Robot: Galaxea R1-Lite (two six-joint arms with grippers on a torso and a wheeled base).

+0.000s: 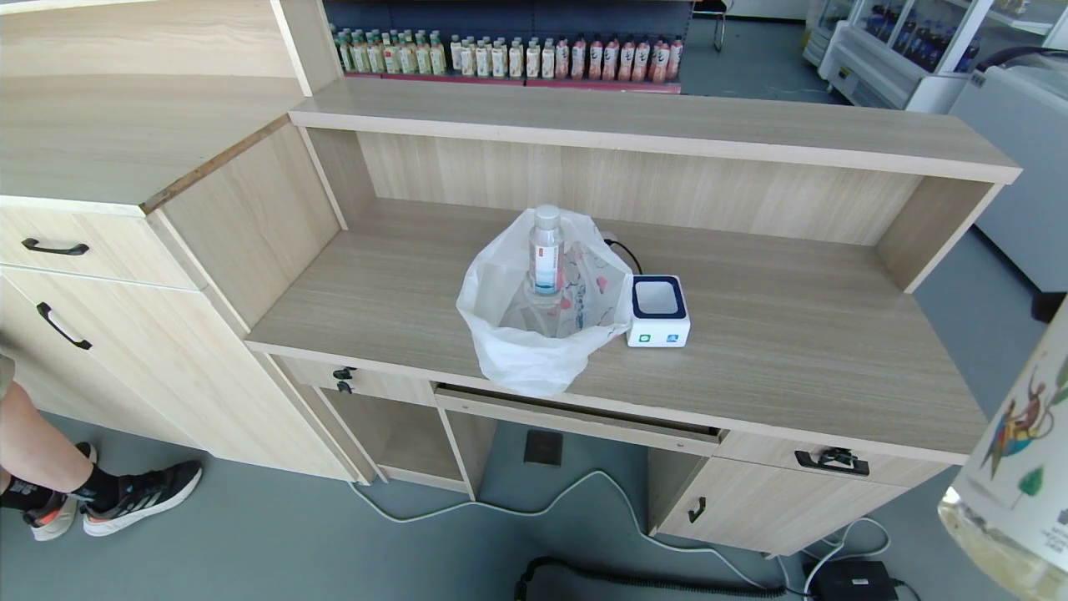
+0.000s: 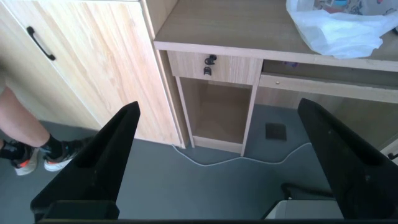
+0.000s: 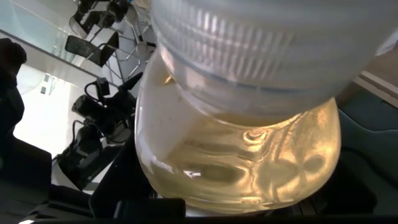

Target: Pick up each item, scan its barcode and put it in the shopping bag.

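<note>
Head view: clear bottle stands in the bag, scanner just beside; yellow bottle hangs well to their right. Left wrist: left gripper gapes empty over the floor. Right wrist: right gripper clamps the yellow bottle.

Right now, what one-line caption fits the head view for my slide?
Clear bottle upright in the shopping bag beside the scanner; yellow drink bottle aloft at the robot's right.
</note>
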